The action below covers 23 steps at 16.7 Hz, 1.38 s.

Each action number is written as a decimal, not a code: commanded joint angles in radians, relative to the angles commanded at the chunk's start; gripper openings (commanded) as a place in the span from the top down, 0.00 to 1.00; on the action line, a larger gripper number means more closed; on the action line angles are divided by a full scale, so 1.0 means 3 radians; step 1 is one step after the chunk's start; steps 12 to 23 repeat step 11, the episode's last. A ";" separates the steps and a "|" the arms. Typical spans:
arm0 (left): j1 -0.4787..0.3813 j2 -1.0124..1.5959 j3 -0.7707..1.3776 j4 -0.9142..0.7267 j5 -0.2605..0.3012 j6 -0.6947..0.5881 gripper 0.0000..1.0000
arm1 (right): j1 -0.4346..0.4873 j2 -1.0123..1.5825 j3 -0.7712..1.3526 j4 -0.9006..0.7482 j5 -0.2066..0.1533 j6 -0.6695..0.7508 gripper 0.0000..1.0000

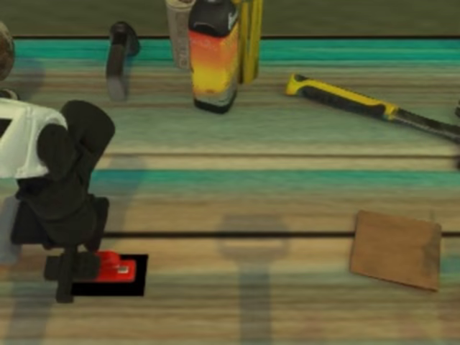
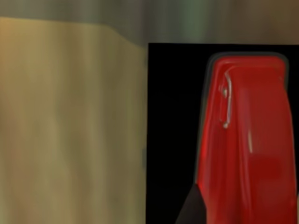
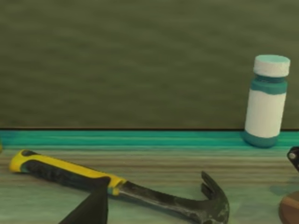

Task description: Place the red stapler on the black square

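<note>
The red stapler lies flat on the black square near the table's front left, with its silver-marked end pointing right. My left gripper reaches down from the left and is shut on the stapler's near end. In the left wrist view the stapler fills the right side over the black square, and one dark fingertip presses its side. My right arm is outside the top view. Its wrist view shows one dark finger standing wide with nothing held.
An orange-yellow bottle, a grey cylinder and a dark clamp-like tool stand at the back. A yellow-handled hammer lies back right. A brown wooden tile sits front right. A white-and-teal bottle stands beyond the hammer.
</note>
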<state>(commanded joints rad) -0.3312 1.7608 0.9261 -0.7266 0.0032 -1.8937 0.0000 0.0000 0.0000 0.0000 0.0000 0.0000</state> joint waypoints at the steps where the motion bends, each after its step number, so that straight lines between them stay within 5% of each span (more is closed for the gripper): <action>1: 0.0000 0.0000 0.0000 0.0000 0.0000 0.0000 0.32 | 0.0000 0.0000 0.0000 0.0000 0.0000 0.0000 0.00; 6: 0.0000 0.0000 0.0000 0.0000 0.0000 0.0000 0.00 | 0.0000 0.0000 0.0000 0.0000 0.0000 0.0000 0.00; 23: 0.0000 0.0000 0.0000 0.0000 0.0000 0.0000 0.00 | 0.0000 0.0000 0.0000 0.0000 0.0000 0.0000 0.00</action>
